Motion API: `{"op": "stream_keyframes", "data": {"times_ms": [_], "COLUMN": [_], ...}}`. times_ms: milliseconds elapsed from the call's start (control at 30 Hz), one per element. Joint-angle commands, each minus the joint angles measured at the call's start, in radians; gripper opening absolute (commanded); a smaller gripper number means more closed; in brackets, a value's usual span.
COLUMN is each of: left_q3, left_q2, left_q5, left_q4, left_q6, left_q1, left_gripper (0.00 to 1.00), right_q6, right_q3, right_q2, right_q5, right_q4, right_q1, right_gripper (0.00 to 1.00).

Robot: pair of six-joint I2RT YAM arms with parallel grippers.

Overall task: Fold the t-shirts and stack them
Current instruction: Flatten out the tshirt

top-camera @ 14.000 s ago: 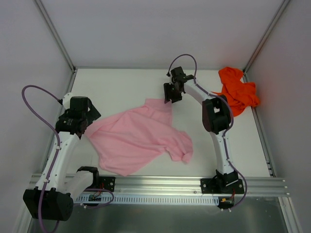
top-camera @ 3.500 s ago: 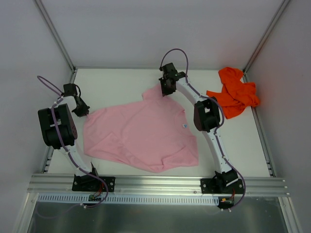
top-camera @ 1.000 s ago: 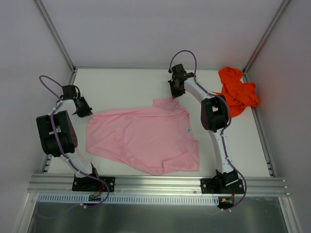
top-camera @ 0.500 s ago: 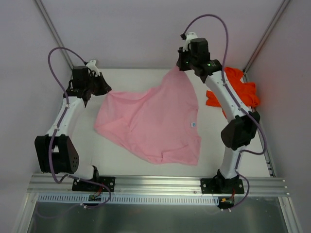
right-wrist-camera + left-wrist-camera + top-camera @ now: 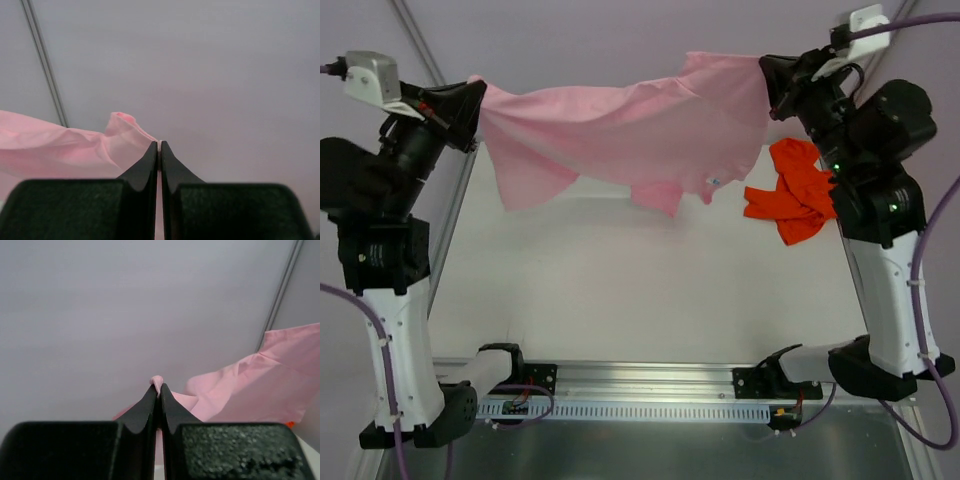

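Pink t-shirt (image 5: 620, 130) aloft, seemingly by edges

Robot lab cell: white panel walls (image 5: 620, 40), alu posts (image 5: 280, 295) behind left gripper (image 5: 159, 388) & right gripper (image 5: 159, 145), slotted alu rail (image 5: 650, 375) + tabletop (image 5: 650, 270) below them

No word, number or brand can be read in any of the views. The only sign is a tiny pale chest mark (image 5: 714, 182) on the pink t-shirt (image 5: 620, 125), toward the right, too small to make out.
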Motion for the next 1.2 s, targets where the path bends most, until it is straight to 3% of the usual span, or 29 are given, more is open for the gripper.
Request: {"op": "stream_keyframes", "data": {"times_ms": [0, 533, 733, 967, 1167], "left_q3": [0.071, 0.061, -0.039, -0.103, -0.102], "left_q2": [-0.039, -0.240, -0.365, -0.451, -0.471], "left_q5": [-0.042, -0.191, -0.303, -0.421, -0.343], "left_q4": [-0.024, -0.147, -0.170, -0.202, -0.214], "left_q6": [0.035, -0.021, -0.005, -0.043, -0.022], "left_q1": [0.003, 0.003, 0.002, 0.002, 0.003], "left_gripper": [0.00, 0.00, 0.00, 0.00, 0.00], "right_q6": [-0.091, -0.070, -0.076, -0.085, -0.087], "right_q3": [0.046, 0.136, 0.107, 0.099, 0.059], "right_q2": [-0.085, -0.244, -0.320, -0.324, -0.359], "right_q5": [0.064, -0.140, -0.112, 0.059, 0.020], "right_q4": [0.033, -0.111, -0.128, -0.149, -0.131], "right_q1": [0.011, 0.017, 0.017, 0.016, 0.017], "right_gripper": [0.01, 0.01, 0.01, 0.01, 0.01]}}
